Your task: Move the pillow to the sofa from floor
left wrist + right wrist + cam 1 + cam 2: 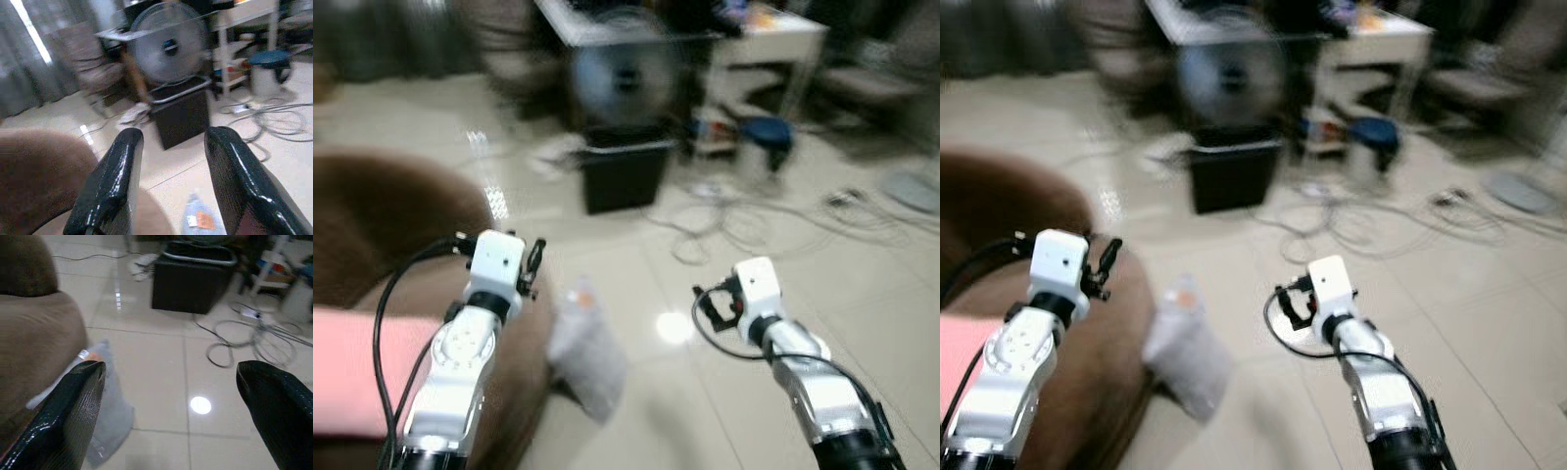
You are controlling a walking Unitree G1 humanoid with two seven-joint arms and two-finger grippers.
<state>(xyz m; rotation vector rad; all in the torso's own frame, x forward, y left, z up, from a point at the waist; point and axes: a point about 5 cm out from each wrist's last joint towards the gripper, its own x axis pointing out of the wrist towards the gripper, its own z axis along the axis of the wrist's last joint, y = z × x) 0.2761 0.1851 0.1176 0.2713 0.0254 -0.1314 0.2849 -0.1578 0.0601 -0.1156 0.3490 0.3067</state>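
Observation:
The pillow, pale grey-white in a clear wrapper with an orange label, lies on the tiled floor and leans against the brown sofa on my left. My left gripper hovers over the sofa's edge, just up and left of the pillow. In the left wrist view its fingers stand open and empty, with the pillow low between them. My right gripper hangs over bare floor to the pillow's right. It is open too, with the pillow beside its near finger. The views are blurred.
A pink cloth lies on the sofa seat. Ahead stand a black box with a round fan behind it, a white table and a blue-lidded bin. Loose cables trail over the floor.

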